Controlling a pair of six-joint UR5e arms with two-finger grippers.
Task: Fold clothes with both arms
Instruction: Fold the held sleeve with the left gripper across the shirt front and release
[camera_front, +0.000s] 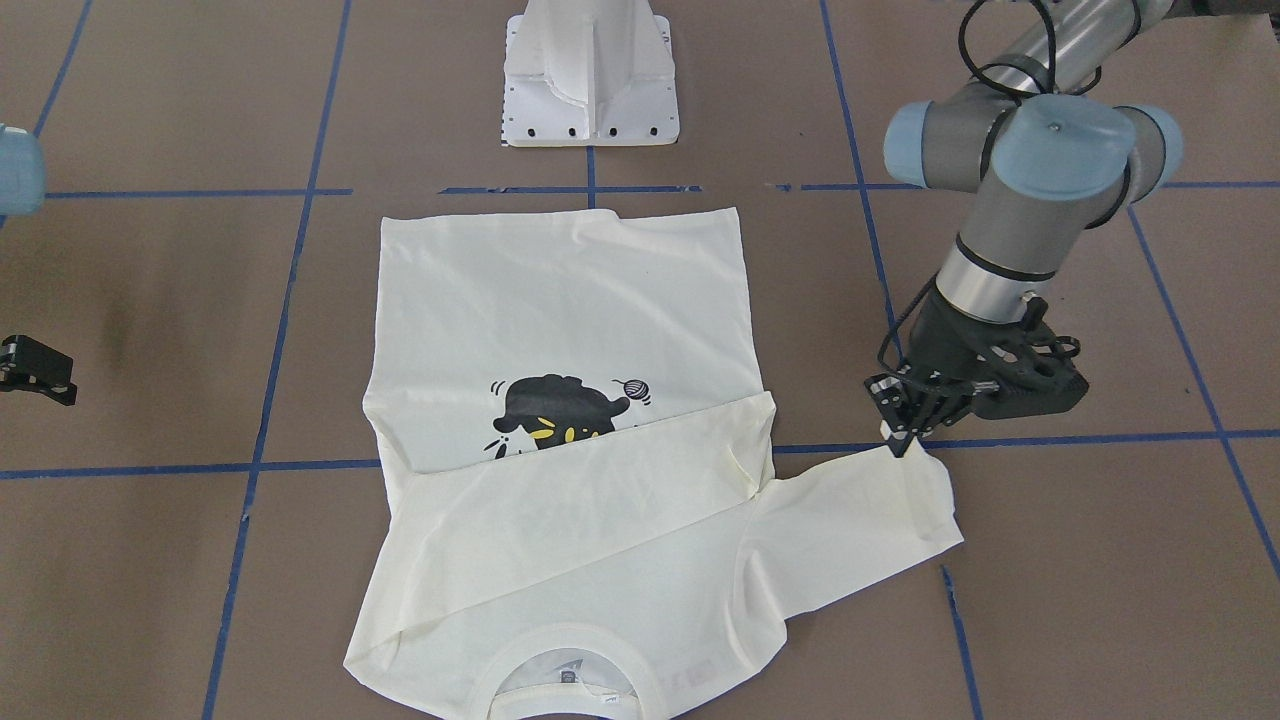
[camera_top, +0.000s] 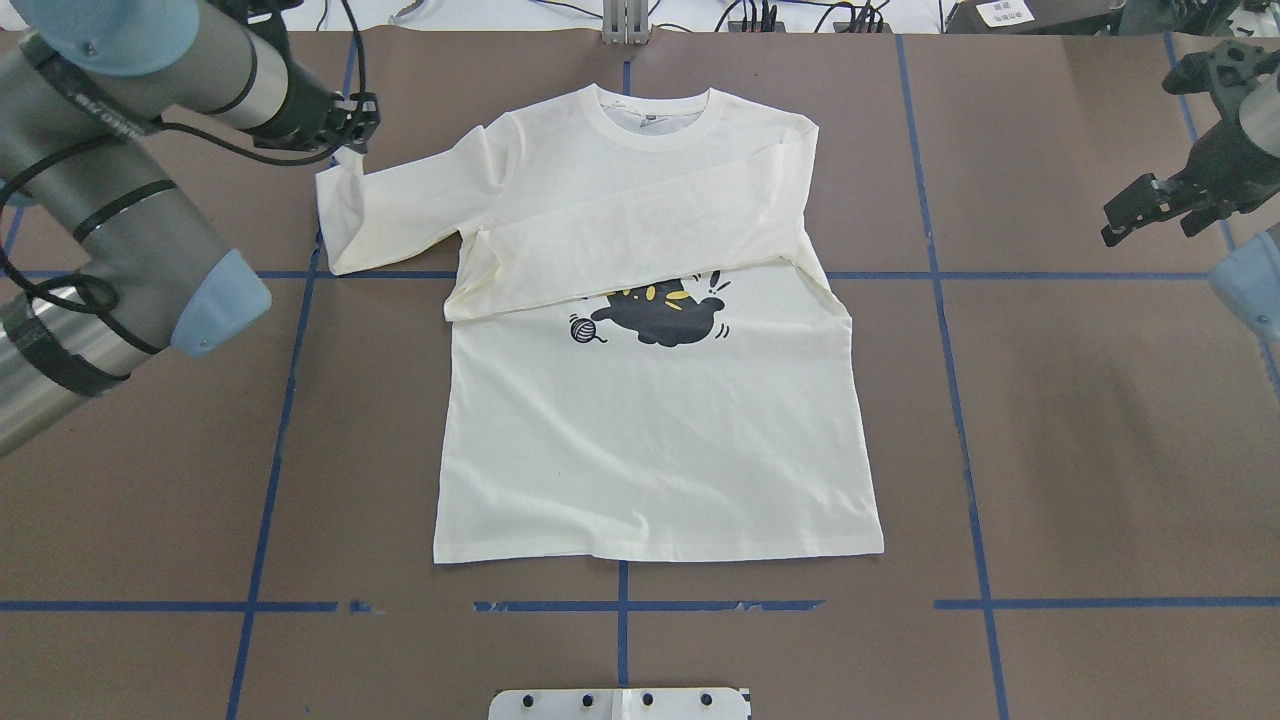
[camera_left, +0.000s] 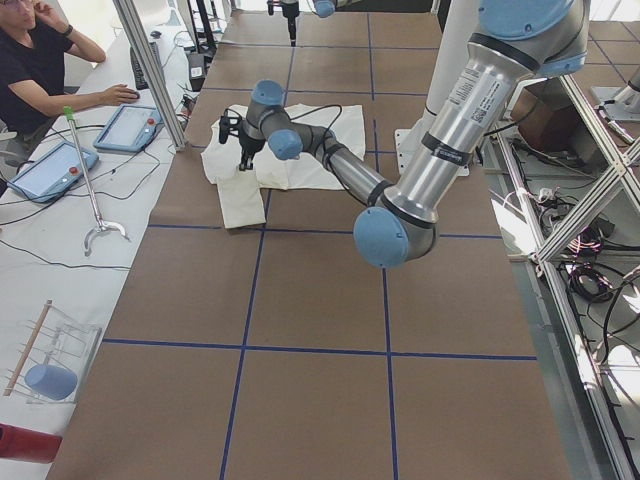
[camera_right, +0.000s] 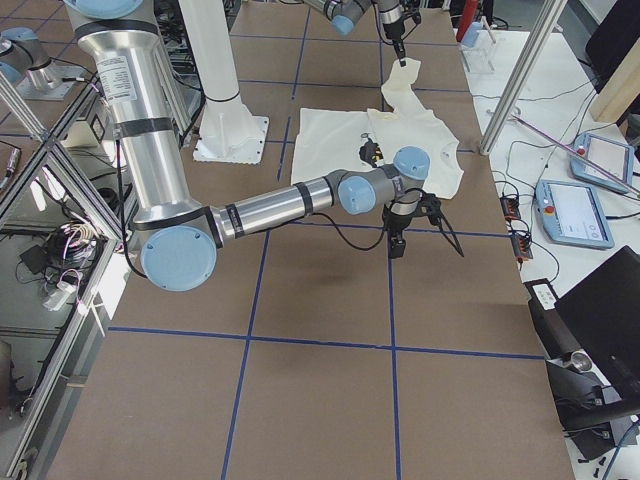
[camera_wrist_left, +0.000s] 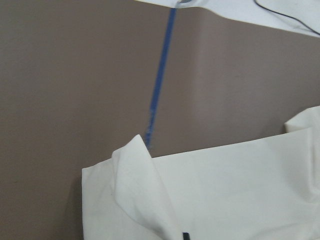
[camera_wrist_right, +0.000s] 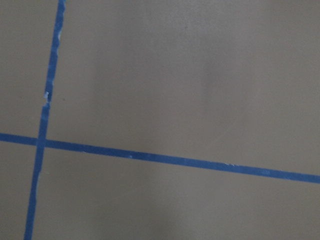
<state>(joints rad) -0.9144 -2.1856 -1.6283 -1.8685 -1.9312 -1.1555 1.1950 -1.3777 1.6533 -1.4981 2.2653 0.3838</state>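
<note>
T-shirt (camera_top: 650, 450) — cream-white, print side up — lies flat on the brown table (camera_top: 1080, 450) in the overhead view, hem toward the robot and collar (camera_top: 655, 125) at the far side. One sleeve (camera_top: 640, 235) is folded across the chest, its lower edge covering the top of the black cat print (camera_top: 665, 315). The other sleeve (camera_top: 400, 215) stretches out toward the left arm (camera_top: 110, 200), and the left gripper (camera_top: 348, 140) sits right at its cuff (camera_top: 335, 220). The right gripper (camera_top: 1150, 225) hangs well apart from the cloth at the view's right edge, wide open with nothing in it.

From the front-facing camera the left gripper's fingers (camera_front: 903, 425) are drawn close together, tips at the cuff's corner. The white pedestal base (camera_front: 590, 80) stands beyond the hem.

The left-end view shows that cuff held up off the table, hanging from the near arm's gripper. The right-end view agrees — the cuff peaks up to the far gripper, while the near one points down over bare table beside the shirt.

The left wrist camera sees a pinched ridge of cream cloth rising toward the lens beside a blue tape line (camera_wrist_left: 160, 75). The right wrist camera sees only table and crossing tape.
</note>
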